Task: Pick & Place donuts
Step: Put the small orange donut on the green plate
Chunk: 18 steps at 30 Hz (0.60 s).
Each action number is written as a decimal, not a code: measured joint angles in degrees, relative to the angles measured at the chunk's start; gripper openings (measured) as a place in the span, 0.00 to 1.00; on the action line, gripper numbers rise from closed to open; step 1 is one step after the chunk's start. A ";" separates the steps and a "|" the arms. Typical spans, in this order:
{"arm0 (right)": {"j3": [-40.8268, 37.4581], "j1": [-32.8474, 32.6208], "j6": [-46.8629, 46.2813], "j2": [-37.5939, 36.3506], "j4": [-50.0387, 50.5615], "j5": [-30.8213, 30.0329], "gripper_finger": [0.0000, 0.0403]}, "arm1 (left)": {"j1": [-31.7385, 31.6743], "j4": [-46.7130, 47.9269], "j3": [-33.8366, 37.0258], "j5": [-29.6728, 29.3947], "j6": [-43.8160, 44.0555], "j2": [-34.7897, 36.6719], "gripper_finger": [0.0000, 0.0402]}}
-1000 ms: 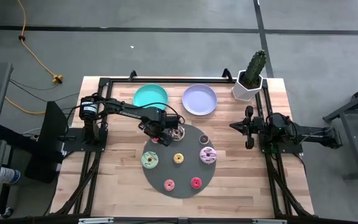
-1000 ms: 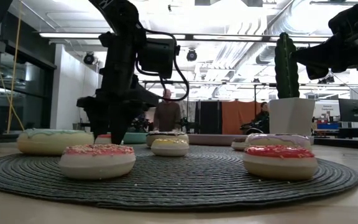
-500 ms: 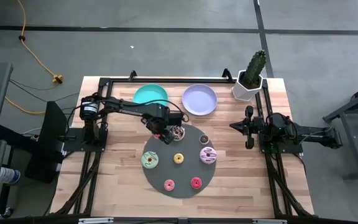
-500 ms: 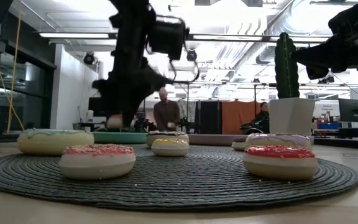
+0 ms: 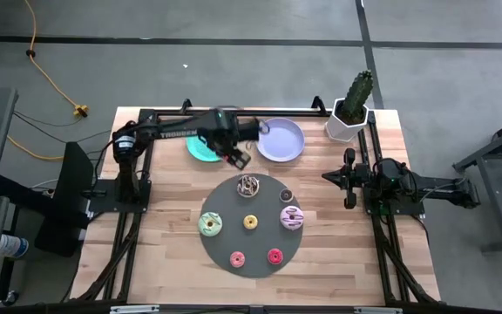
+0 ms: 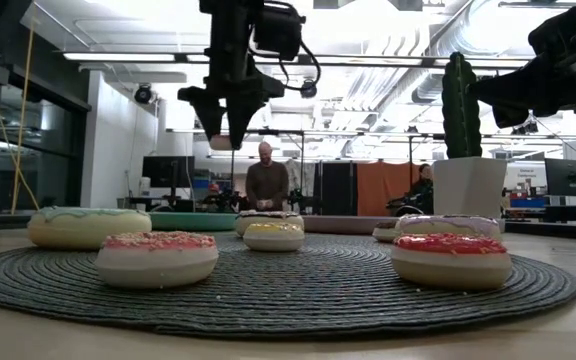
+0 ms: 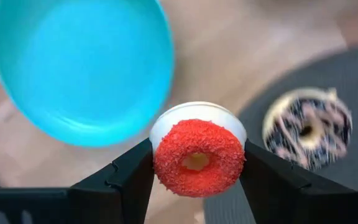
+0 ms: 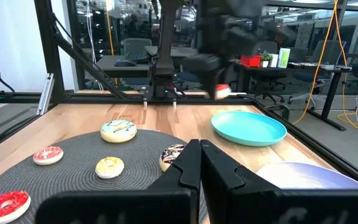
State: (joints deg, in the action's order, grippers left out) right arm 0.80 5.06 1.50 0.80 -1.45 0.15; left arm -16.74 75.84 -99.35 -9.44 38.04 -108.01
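Observation:
A small red-iced donut (image 7: 197,158) hangs above the wood between the teal plate (image 7: 82,68) and the dark grey mat (image 5: 251,225), with my left gripper (image 5: 236,158) shut on it. In the low view it shows high up, at the gripper's tips (image 6: 225,138). Several other donuts lie on the mat, among them the chocolate-sprinkled one (image 5: 249,185), a green-iced one (image 5: 210,224), a yellow one (image 5: 251,221) and a pink-striped one (image 5: 292,217). My right gripper (image 5: 349,179) waits shut at the table's right side. My left gripper pinches the red donut by two opposite sides of its outer rim (image 7: 160,155), one finger (image 7: 132,177) on each side. The fingers come from above, pointing down. The donut sits level, icing up, lifted clear of the table and the mat.
A lilac plate (image 5: 280,139) lies right of the teal plate (image 5: 200,145) at the far edge. A potted cactus (image 5: 349,118) stands at the far right corner. Bare wood shows around the mat, near the front edge and at both sides.
My left gripper has risen from the mat's far left part and gone toward the table's far edge, to beside the teal plate, carrying the red donut. The donut, low over the mat a second ago, now hangs high and clear of it.

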 joint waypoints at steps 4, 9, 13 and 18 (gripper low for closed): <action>0.00 -0.02 0.00 0.00 0.00 0.02 0.00 | -5.94 0.14 -1.02 -0.10 -1.61 0.02 0.52; 0.00 0.00 0.00 0.00 0.00 0.02 0.00 | -14.37 -0.09 -1.12 -0.10 -2.23 0.02 0.52; 0.00 -0.02 0.00 0.00 0.00 0.02 0.00 | -20.87 -1.56 -1.12 1.46 -2.42 0.02 0.52; 0.00 0.00 0.00 0.00 0.00 0.02 0.00 | -27.52 -3.36 -1.12 3.20 -2.42 0.02 0.52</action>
State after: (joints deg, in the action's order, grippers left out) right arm 0.80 5.06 1.50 0.80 -1.45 0.16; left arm -44.26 72.47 -100.47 -6.23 35.62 -107.98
